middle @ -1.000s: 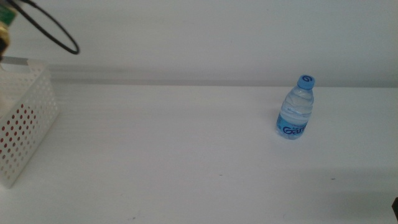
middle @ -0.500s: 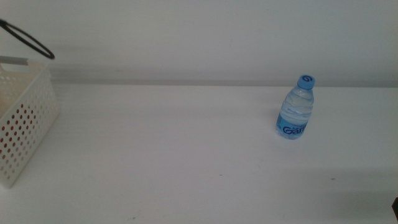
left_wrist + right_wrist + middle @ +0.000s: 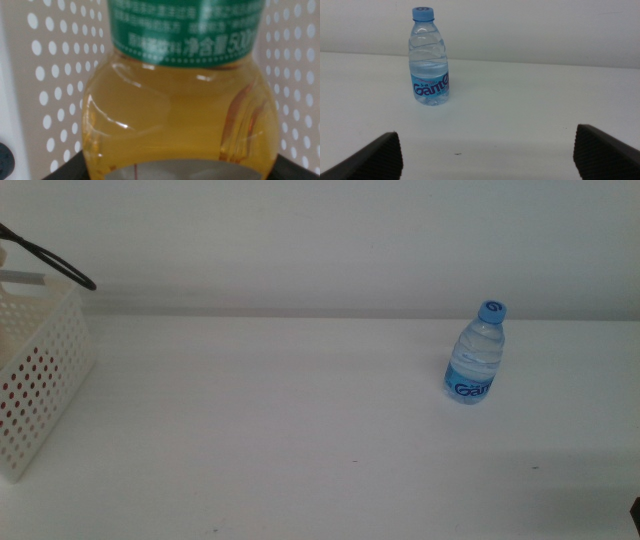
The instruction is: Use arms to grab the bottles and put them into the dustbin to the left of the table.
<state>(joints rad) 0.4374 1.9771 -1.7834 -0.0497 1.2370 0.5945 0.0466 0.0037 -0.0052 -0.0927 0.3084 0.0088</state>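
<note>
**Juice bottle over the basket, water bottle waiting**

A plain white worktop runs back to a pale wall, and we see little on it. The water bottle, clear with a blue cap, stands upright toward the right side, well apart from the white perforated dustbin at the left edge. Red shows through the dustbin's holes, but we cannot make out what it belongs to.

The left wrist view is almost filled by the orange juice bottle, with the dustbin's dotted walls behind it on both sides. The left pincer shows only as dark edges under the bottle, which seems to sit between them; we judge it gripped, though the contact itself is cut off. Its cap is out of view, and in the middle view only a loop of black cable marks that arm.

The right pincer is wide open and empty, low over the worktop and facing the water bottle.

We judge that the water bottle looks full, so it is fairly heavy for its size, with thin walls that would give under a hard squeeze and a smooth label that may slip. The ribbed body above the label looks the best place to take hold, squarely across the middle.
</note>
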